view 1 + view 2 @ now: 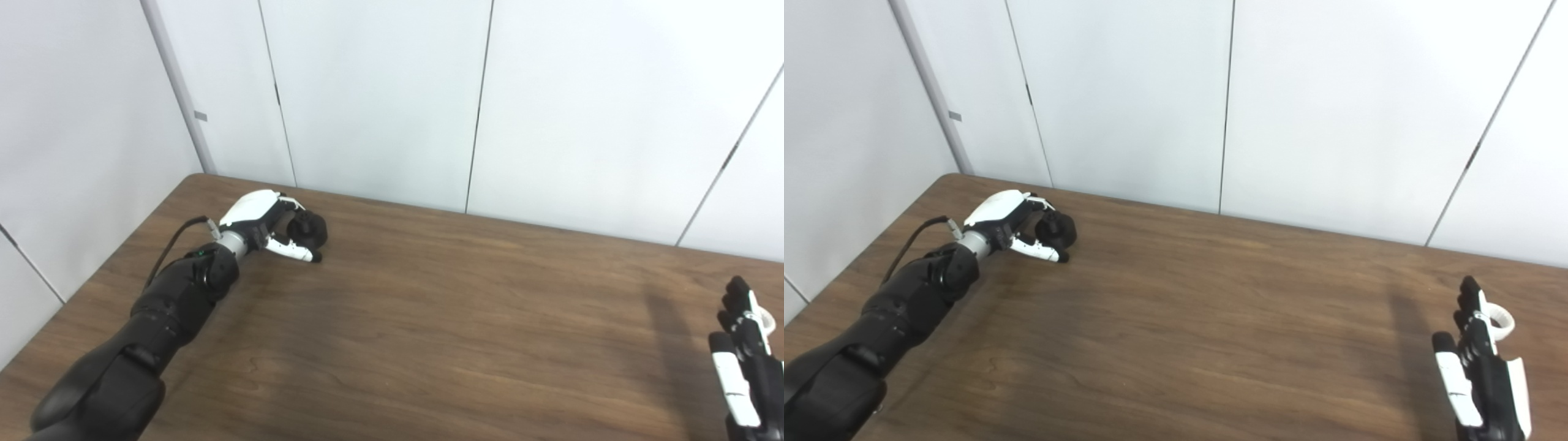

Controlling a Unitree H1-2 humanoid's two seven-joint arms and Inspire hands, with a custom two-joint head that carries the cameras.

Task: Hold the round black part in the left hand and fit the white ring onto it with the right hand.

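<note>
The right hand (1479, 361) hides part of the white ring (1502, 323); the picture's bottom edge cuts its wrist.

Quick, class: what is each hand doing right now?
Left hand: fingers curled around the round black part on the table.
Right hand: open, beside the white ring, not holding it.
</note>
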